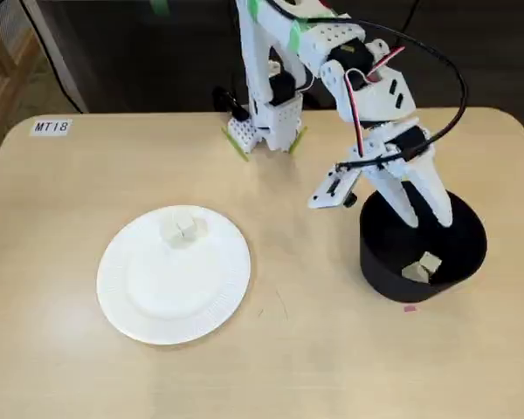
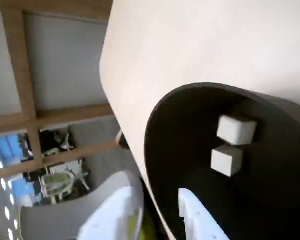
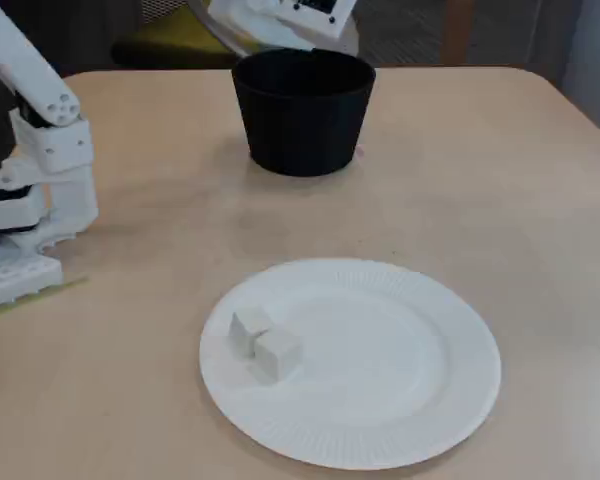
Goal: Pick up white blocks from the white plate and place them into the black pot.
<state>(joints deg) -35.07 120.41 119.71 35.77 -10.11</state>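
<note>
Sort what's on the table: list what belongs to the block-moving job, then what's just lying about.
Job: two white blocks on the white plate; two blocks in the black pot; open tool.
Lying about: MT18 label; pink scrap.

On the pale wooden bench (image 3: 500,180), a round white paper plate with a ribbed rim (image 3: 380,430) holds two small off-white cubes (image 3: 265,345) touching at its left side. The matte black round pot (image 3: 303,112) stands well beyond it.
</note>
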